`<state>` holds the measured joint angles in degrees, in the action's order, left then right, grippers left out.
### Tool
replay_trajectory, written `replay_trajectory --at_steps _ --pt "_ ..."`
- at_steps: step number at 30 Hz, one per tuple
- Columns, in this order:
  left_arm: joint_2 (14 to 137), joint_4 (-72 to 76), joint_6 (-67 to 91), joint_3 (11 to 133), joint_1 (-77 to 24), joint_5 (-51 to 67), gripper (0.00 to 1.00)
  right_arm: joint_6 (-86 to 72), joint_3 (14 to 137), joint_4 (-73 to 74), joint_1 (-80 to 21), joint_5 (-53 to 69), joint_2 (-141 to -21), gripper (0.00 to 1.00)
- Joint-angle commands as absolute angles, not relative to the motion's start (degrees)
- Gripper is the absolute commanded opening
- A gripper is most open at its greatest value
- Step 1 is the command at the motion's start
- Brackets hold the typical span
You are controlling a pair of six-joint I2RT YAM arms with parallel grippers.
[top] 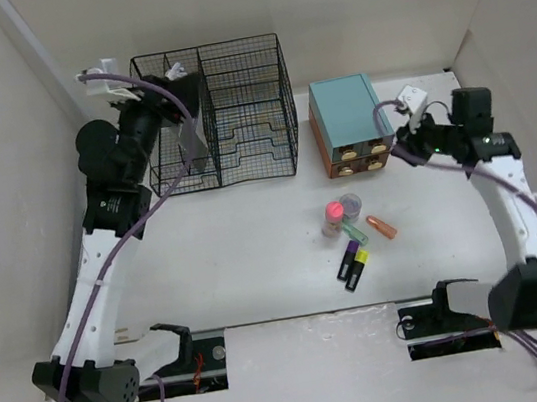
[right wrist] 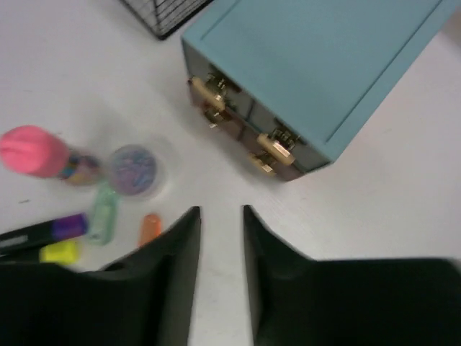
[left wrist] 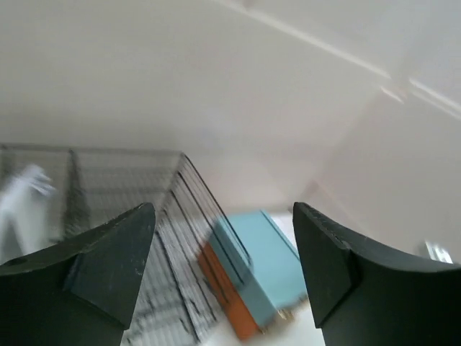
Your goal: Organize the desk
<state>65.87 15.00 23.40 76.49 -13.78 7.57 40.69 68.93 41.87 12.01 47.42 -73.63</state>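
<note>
The desk [top: 233, 237] is a white tabletop. On it lie a pink-capped stick [top: 334, 216], a round clear jar [top: 351, 204], a small orange piece [top: 382, 226] and two dark highlighters, one purple-tipped [top: 350, 254] and one yellow-tipped [top: 358, 270]. My left gripper [top: 182, 84] hangs over the black wire rack [top: 245, 113]; in its wrist view the left gripper [left wrist: 223, 209] is open and holds nothing. My right gripper [top: 402, 135] hovers beside the teal drawer box [top: 348, 123]. In its wrist view the right gripper [right wrist: 221, 210] shows a narrow empty gap above bare desk.
A grey-white flat item [top: 194, 136] stands inside the rack's left section. The drawer box [right wrist: 302, 65] has brass handles facing the loose items. The jar [right wrist: 133, 169], a pale green piece [right wrist: 103, 209] and the orange piece [right wrist: 150, 228] lie left of the right fingers. Walls close in on both sides.
</note>
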Motion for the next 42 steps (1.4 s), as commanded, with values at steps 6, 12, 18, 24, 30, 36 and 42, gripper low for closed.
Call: replay_trajectory --at_steps 6,12,18,24,30,36,42 --pt "63.2 -7.5 13.4 70.1 -30.0 3.5 0.76 31.6 55.9 12.9 -10.4 2.4 -55.3 1.0" --pt "60.6 -8.6 11.3 58.7 -38.4 1.2 0.76 19.5 58.5 18.4 -12.3 14.0 -59.1 0.96" --pt "58.9 -7.0 11.9 55.3 -41.2 2.6 0.76 6.5 62.0 18.8 -12.3 20.8 -70.6 0.76" --pt "57.1 -5.9 11.9 53.9 -42.7 2.4 0.76 -0.4 61.9 15.2 -11.7 23.9 -77.7 0.73" --pt "57.1 -5.9 11.9 53.9 -42.7 3.0 0.76 -4.7 61.3 12.5 -9.9 24.5 -82.5 0.72" --pt "57.1 -5.4 11.9 53.9 -42.7 3.5 0.76 -6.6 63.3 10.5 -9.4 23.0 -87.1 0.7" --pt "57.1 -5.4 11.9 53.9 -42.7 3.5 0.76 -9.0 65.0 9.5 -9.4 21.1 -90.0 0.68"
